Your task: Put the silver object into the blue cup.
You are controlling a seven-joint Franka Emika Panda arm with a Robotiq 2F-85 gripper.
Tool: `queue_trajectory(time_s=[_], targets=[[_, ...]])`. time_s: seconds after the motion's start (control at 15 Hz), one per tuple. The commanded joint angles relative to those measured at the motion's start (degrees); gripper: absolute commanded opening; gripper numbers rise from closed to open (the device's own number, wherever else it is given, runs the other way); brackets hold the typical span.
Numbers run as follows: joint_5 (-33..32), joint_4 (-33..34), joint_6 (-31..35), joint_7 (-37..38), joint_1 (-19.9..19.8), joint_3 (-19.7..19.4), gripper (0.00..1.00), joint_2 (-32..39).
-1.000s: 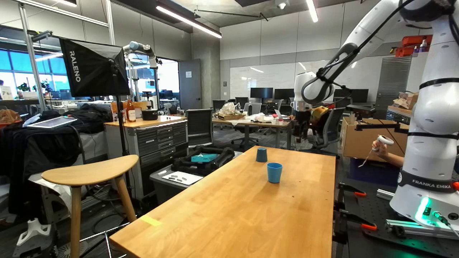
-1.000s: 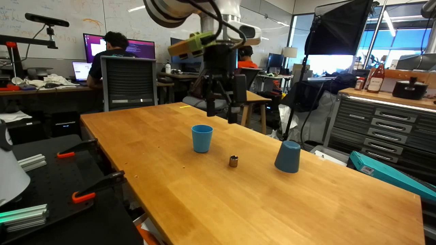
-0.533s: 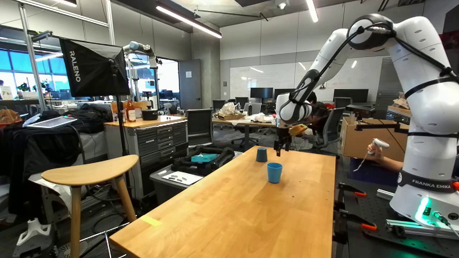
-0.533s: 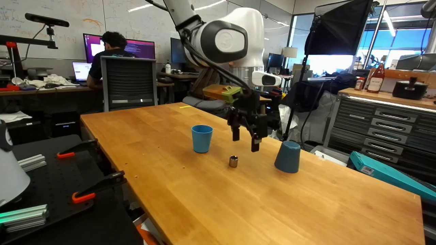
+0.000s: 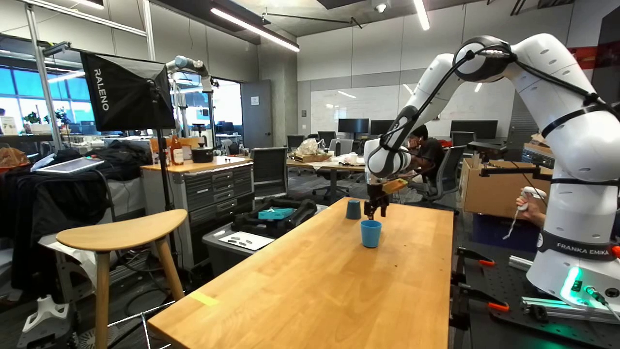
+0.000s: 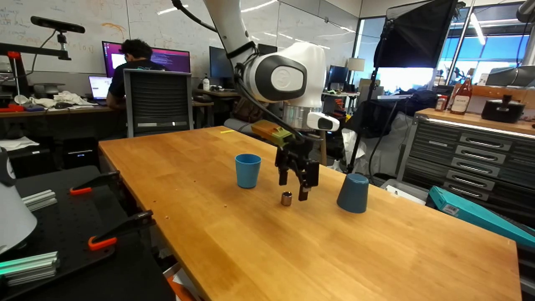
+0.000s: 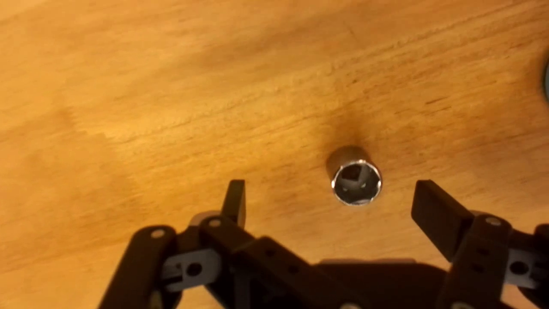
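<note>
The silver object is a small metal socket (image 6: 286,198) standing upright on the table; it also shows in the wrist view (image 7: 357,182), and in an exterior view it is hidden. The blue cup (image 6: 248,170) stands upright, mouth up; it shows in both exterior views (image 5: 371,234). My gripper (image 6: 294,189) is open and empty, above the table close to the socket, beyond the blue cup in an exterior view (image 5: 376,213). In the wrist view the socket lies ahead of the gap between the open fingers (image 7: 330,189), a little nearer the right finger, touching neither.
A darker blue cup (image 6: 353,193) stands upside down on the wooden table (image 6: 259,259); it shows in both exterior views (image 5: 353,209). A cup's edge (image 7: 547,81) shows at the wrist view's right border; I cannot tell whose. Black clamps (image 6: 121,228) grip the table's edge.
My gripper has come down from high above the table, first across towards the upside-down cup, then lower and close to the socket. It stays open. The cups and socket have not moved.
</note>
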Motion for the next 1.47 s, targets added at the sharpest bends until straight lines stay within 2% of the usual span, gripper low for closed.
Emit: queue_trajectory(time_s=[0.0,0.33,0.4,0.47,1.0,1.07,1.2,1.4], targets=[[3.9,-0.1,-4.7,-3.73,-3.23,2.24,1.0,-0.79],[4.97,-1.27,-0.76,-4.69,-3.21,2.84,1.0,-0.76],[4.92,-1.38,-0.44,-5.02,-3.24,3.04,0.92,-0.74],[4.76,-1.64,0.52,-4.99,-3.12,3.05,0.74,-0.64],[2.58,-4.37,9.08,-7.04,-2.67,2.88,0.11,0.04],[2.5,-4.59,10.17,-7.35,-2.76,2.93,0.07,0.21],[2.15,-4.59,10.58,-7.62,-2.7,2.84,0.08,0.31],[3.23,-6.86,7.02,-11.64,-4.63,4.76,0.08,-5.58]])
